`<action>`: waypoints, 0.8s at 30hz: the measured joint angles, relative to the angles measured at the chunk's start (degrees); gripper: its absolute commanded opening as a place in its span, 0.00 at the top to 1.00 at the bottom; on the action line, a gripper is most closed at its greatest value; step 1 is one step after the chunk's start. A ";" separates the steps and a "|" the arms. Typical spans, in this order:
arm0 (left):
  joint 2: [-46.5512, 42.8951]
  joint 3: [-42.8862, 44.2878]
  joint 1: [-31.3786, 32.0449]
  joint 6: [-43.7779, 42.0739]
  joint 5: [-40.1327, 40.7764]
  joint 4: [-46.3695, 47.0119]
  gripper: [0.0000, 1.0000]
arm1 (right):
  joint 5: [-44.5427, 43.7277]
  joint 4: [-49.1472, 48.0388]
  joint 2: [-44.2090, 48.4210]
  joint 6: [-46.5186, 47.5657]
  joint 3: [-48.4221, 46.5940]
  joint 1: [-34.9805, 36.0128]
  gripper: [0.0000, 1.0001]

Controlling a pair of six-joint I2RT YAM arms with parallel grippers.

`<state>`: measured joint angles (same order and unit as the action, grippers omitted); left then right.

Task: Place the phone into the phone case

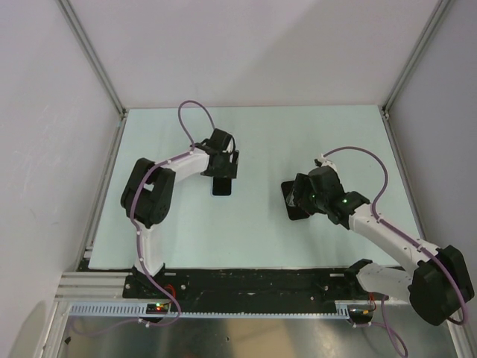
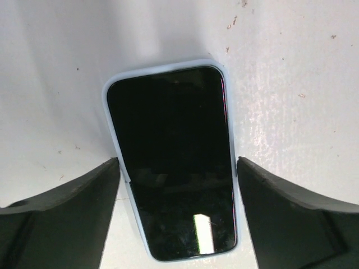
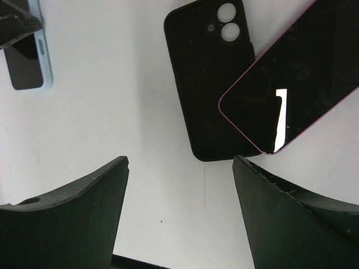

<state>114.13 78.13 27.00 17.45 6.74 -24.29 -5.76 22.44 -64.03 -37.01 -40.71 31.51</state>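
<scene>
A dark phone [image 2: 174,168] lies screen up inside a light blue case [image 2: 112,120], flat on the table; it also shows in the top view [image 1: 221,186]. My left gripper [image 2: 178,168] is open, one finger on each side of its long edges, touching nothing. A black phone case [image 3: 210,84] lies back up with its camera holes at the far end. A second phone with a pink edge [image 3: 297,78] rests slanted across its right side. My right gripper [image 3: 180,162] is open and empty, just short of the black case's near end.
The pale table [image 1: 253,239] is walled in by white panels at the back and sides. The black rail with both arm bases [image 1: 253,282] runs along the near edge. The blue-cased phone and a left finger show at the right wrist view's upper left [image 3: 28,61].
</scene>
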 measured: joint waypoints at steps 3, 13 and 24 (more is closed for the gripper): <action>-0.35 0.00 -0.09 0.00 0.59 -0.02 0.01 | -0.42 0.04 -0.42 -0.17 0.00 -1.07 0.19; -11.26 0.00 0.33 3.06 5.66 -0.42 0.13 | -1.99 0.57 -0.33 -2.12 1.09 -4.42 0.20; -7.61 3.98 19.76 20.79 10.69 -0.61 0.44 | -5.33 3.39 5.29 -8.66 4.66 -12.59 0.21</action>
<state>106.52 82.11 46.76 38.24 17.43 -24.91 -11.09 25.82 -58.74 -45.67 -36.05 18.92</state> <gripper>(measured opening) 0.586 0.785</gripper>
